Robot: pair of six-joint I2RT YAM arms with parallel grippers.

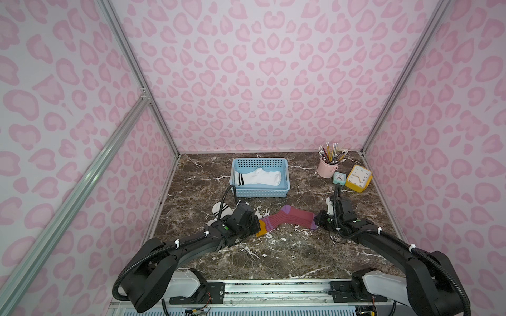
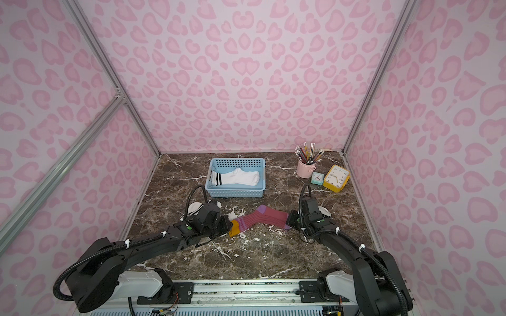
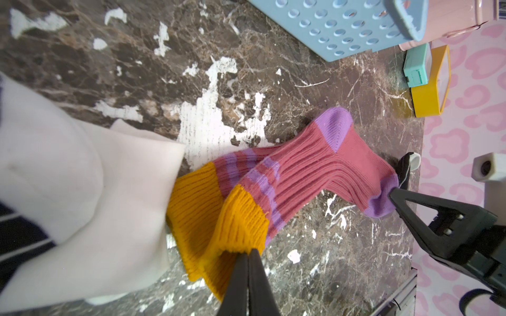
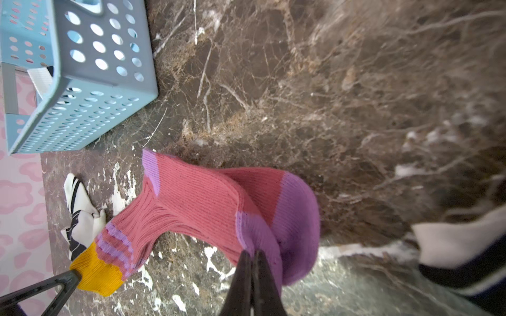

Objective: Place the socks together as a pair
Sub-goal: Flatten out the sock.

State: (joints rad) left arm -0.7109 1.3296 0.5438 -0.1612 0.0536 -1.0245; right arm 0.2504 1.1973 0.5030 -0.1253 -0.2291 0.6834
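**While both arms hold the maroon pair, other socks are unsorted**

As both wrist views show, the maroon socks [image 1: 287, 219] [image 2: 261, 219] lie one on the other, cuff over cuff and toe over toe. They are stretched between the arms near the middle of the counter [image 1: 273, 260].

- Left jaws: fully closed, pinching the mustard cuff end [image 3: 219, 219].
- Right jaws: fully closed, pinching the purple toe end [image 4: 273, 232].
- Whether the pair rests on the counter or hangs just above it, I cannot tell.

Judgement: the maroon socks are matched, and what remains for them is setting them down as a pair.

The blue basket [image 1: 260, 161] stands behind them, near but apart. It holds a flat white sock [image 1: 260, 176] with two black bands; one layer or two, I cannot tell. A loose white sock [image 1: 220, 210] with black bands lies crumpled on the counter, just beside the left arm [image 1: 191, 243] and outside the basket.

Some dark striped fabric [image 4: 471, 273] shows blurred close to the right wrist camera. I cannot identify it or see a partner.

Estimate: roughly mid-job, with one pair in hand and the loose pieces not yet matched.
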